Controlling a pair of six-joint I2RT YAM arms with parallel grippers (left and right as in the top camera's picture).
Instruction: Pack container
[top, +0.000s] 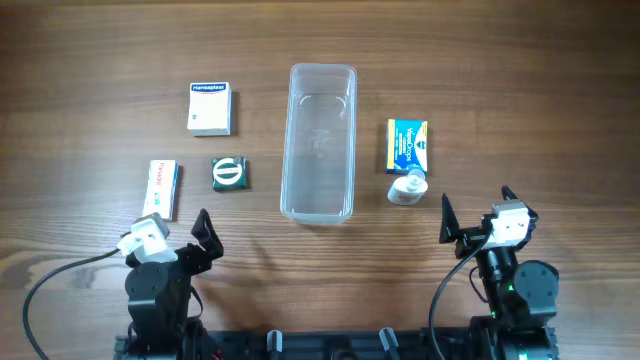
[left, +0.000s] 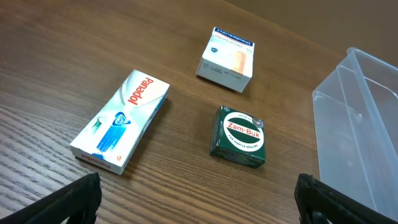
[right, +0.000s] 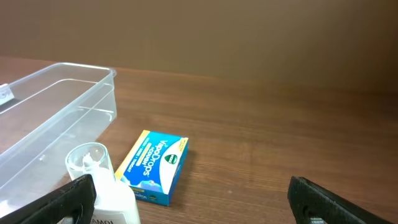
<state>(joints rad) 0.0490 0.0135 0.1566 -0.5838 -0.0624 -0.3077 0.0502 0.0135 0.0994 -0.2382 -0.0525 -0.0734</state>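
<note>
The clear plastic container (top: 319, 142) stands empty at the table's middle; it also shows in the left wrist view (left: 364, 130) and the right wrist view (right: 53, 118). Left of it lie a white box (top: 209, 108), a dark green Zam-Buk tin (top: 230, 173) and a white Panadol box (top: 163, 188). Right of it lie a blue-and-yellow VapoDrops box (top: 407, 146) and a small white bottle (top: 407, 187). My left gripper (top: 178, 240) is open and empty near the front edge, below the Panadol box. My right gripper (top: 476, 212) is open and empty at the front right.
The left wrist view shows the Panadol box (left: 121, 121), the Zam-Buk tin (left: 239, 136) and the white box (left: 226, 59). The right wrist view shows the VapoDrops box (right: 153, 165) and the bottle (right: 102, 190) close by its left finger. Black cables run along the front edge.
</note>
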